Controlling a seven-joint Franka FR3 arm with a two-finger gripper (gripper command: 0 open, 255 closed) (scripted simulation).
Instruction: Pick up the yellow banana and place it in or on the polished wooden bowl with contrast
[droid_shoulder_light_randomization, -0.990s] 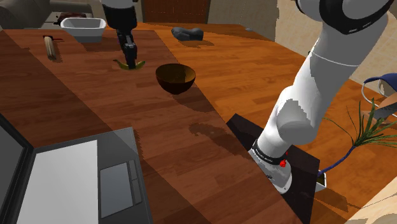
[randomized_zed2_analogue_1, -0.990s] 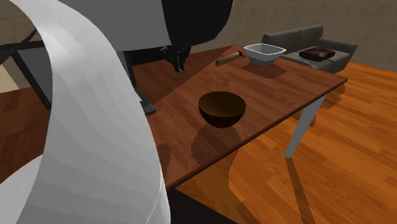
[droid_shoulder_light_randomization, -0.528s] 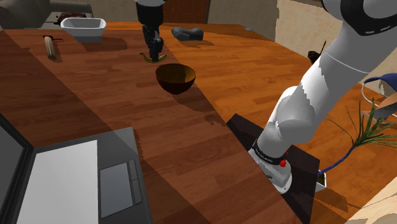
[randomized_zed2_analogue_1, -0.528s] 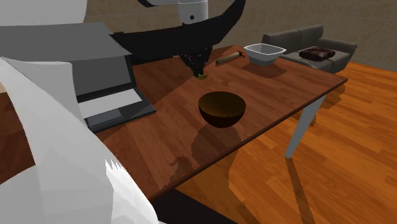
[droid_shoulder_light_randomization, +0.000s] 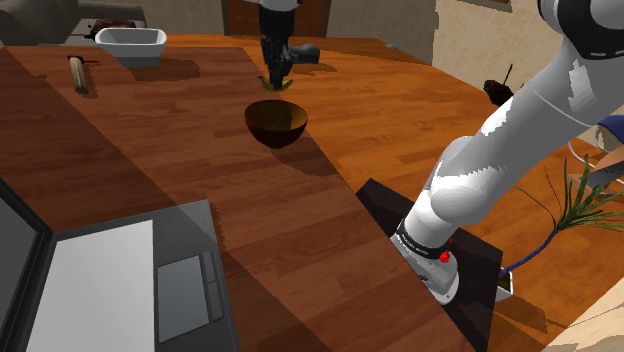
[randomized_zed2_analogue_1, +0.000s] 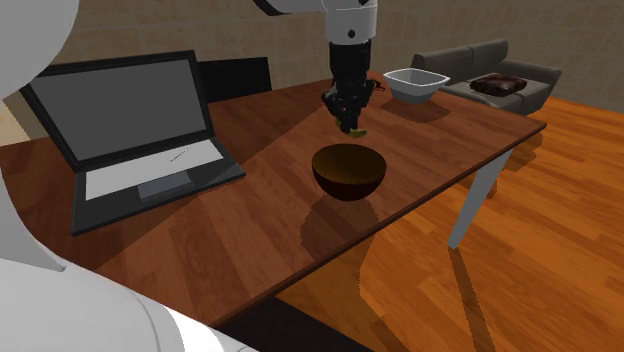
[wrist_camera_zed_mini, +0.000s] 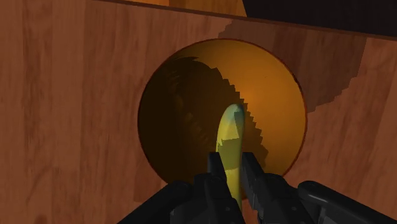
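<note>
My gripper (wrist_camera_zed_mini: 230, 170) is shut on the yellow banana (wrist_camera_zed_mini: 229, 137), whose greenish tip sticks out past the fingertips. Straight below it lies the round wooden bowl (wrist_camera_zed_mini: 191, 102), dark brown outside and orange-brown inside. In the shoulder view the gripper (droid_shoulder_light_randomization: 276, 78) hangs in the air just above and behind the bowl (droid_shoulder_light_randomization: 276, 122), with a bit of banana (droid_shoulder_light_randomization: 277, 87) showing under the fingers. In the second exterior view the gripper (randomized_zed2_analogue_1: 350, 118) holds the banana (randomized_zed2_analogue_1: 357, 130) a short way over the bowl (randomized_zed2_analogue_1: 349, 170).
An open laptop (randomized_zed2_analogue_1: 140, 130) sits on the wooden table (droid_shoulder_light_randomization: 120, 160). A white square dish (droid_shoulder_light_randomization: 132, 42) and a rolling pin (droid_shoulder_light_randomization: 80, 72) stand at the far end. A dark lump (droid_shoulder_light_randomization: 300, 52) lies on the floor behind the bowl. The table edge runs close to the bowl.
The gripper has lifted the banana off the table and carried it toward the shoulder view's right, from beside the bowl to a spot above it.
</note>
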